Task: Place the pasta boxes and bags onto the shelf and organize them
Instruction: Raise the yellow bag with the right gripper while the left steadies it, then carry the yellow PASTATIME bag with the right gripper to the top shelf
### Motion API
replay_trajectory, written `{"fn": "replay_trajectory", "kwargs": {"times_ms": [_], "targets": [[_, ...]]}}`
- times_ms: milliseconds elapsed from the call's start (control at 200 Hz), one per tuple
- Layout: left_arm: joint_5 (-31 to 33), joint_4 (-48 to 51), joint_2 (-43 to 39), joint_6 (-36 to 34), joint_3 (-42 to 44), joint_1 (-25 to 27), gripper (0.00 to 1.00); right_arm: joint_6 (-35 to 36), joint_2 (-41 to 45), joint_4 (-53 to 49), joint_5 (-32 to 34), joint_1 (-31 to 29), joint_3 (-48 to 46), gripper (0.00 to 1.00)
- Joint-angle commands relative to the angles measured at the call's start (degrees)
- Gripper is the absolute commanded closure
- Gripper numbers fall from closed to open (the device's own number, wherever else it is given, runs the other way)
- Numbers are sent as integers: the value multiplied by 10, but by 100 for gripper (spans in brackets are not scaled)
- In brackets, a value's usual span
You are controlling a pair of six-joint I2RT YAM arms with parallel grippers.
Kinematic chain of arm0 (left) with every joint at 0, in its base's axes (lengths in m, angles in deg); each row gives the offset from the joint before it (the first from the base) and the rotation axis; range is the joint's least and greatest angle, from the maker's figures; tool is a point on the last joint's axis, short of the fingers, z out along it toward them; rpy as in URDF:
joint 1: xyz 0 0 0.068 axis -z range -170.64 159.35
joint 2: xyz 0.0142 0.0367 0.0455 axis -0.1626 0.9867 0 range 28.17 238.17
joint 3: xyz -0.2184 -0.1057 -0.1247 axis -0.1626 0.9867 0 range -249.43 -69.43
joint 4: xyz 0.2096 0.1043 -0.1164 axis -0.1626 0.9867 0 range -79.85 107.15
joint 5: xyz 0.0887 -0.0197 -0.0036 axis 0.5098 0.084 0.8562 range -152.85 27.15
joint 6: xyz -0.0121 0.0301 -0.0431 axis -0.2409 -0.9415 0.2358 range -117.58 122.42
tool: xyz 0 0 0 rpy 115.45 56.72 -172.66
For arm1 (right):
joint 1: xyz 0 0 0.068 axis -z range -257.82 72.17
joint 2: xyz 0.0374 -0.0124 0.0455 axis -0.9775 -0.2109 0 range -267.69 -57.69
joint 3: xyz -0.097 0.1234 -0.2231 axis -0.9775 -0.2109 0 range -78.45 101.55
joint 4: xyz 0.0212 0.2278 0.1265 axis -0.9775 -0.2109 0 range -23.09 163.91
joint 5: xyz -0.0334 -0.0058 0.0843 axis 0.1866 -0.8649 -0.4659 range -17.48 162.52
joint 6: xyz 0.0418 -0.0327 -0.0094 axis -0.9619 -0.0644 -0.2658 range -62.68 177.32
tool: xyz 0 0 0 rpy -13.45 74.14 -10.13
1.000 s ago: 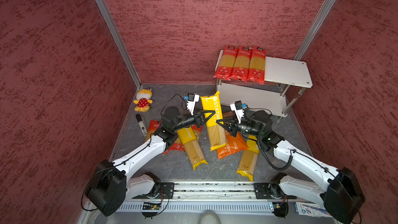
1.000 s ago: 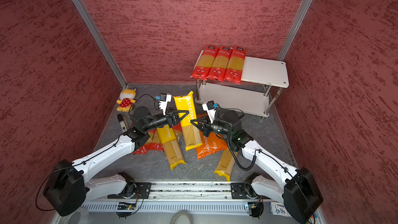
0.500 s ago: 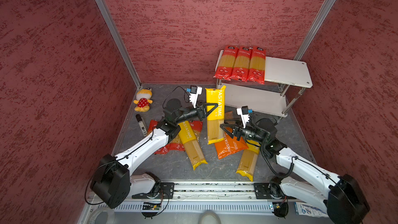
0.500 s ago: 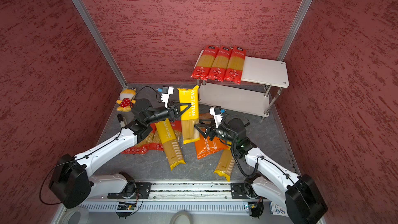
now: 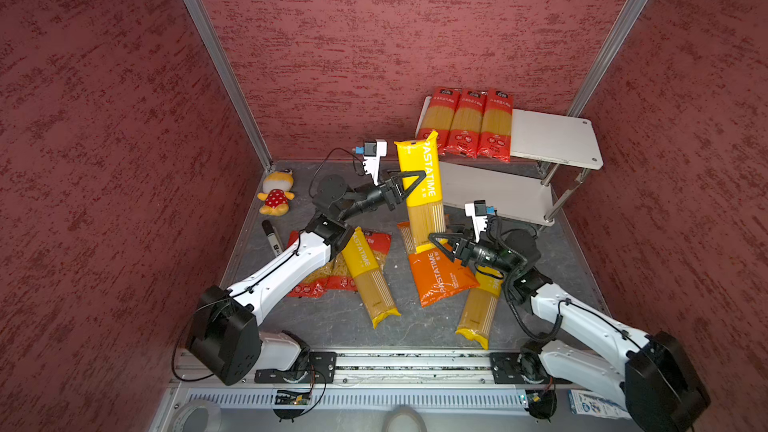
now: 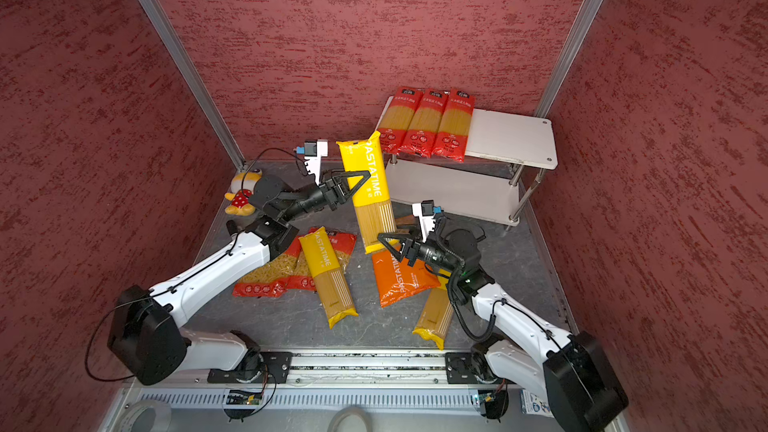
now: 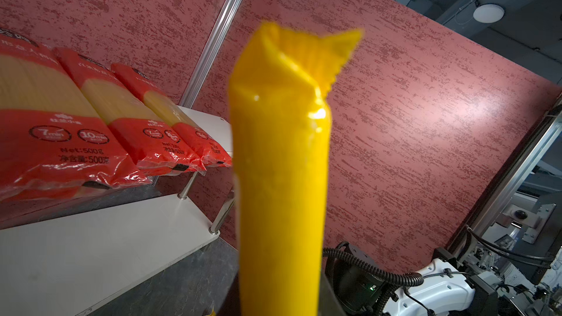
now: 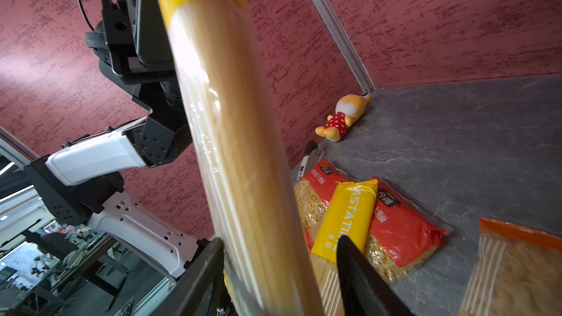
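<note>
I am gripping the yellow PASTATIME bag upright in the left gripper, near the shelf, the right gripper gaping around its lower end; I am aiming to lay it flat beside the red spaghetti bags.

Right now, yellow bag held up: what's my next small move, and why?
Probably close the right gripper on the lower end of the yellow PASTATIME bag: its jaws stand open there, while the left gripper alone is shut on the bag, upright off the floor. That frees the left gripper to let go.
</note>
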State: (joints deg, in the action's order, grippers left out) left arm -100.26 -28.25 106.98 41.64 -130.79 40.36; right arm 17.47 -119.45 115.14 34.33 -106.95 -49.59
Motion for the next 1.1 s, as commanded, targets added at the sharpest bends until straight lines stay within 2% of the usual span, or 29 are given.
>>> {"fn": "replay_trajectory", "kwargs": {"times_ms": [0,130,200,301,371,416,496,621,797,942,1097], "targets": [[12,-85,-6,28,-34,3,100,-39,-22,75,-29,2,31,53],[15,-77,-7,26,-34,3,100,-62,-41,106,-36,3,40,76],[19,-65,-11,19,-33,1,100,-71,-44,123,-33,4,42,83],[24,-50,-15,20,-30,-5,93,-74,-39,126,-24,8,47,90],[33,-36,-19,24,-28,-12,82,-73,-31,120,-20,13,53,94],[39,-24,-24,26,-26,-15,73,-71,-25,112,-19,19,58,96],[58,11,-33,20,-19,-22,49,-61,-8,81,-13,32,73,99],[91,80,-51,7,-2,-33,33,-40,15,3,-11,67,116,100],[126,158,-87,-25,37,-36,25,-3,30,-138,-26,120,208,100],[152,197,-116,-54,74,-23,25,37,24,-319,-13,170,317,100],[166,200,-128,-55,113,-9,25,8,10,-423,-12,249,403,100]]}}
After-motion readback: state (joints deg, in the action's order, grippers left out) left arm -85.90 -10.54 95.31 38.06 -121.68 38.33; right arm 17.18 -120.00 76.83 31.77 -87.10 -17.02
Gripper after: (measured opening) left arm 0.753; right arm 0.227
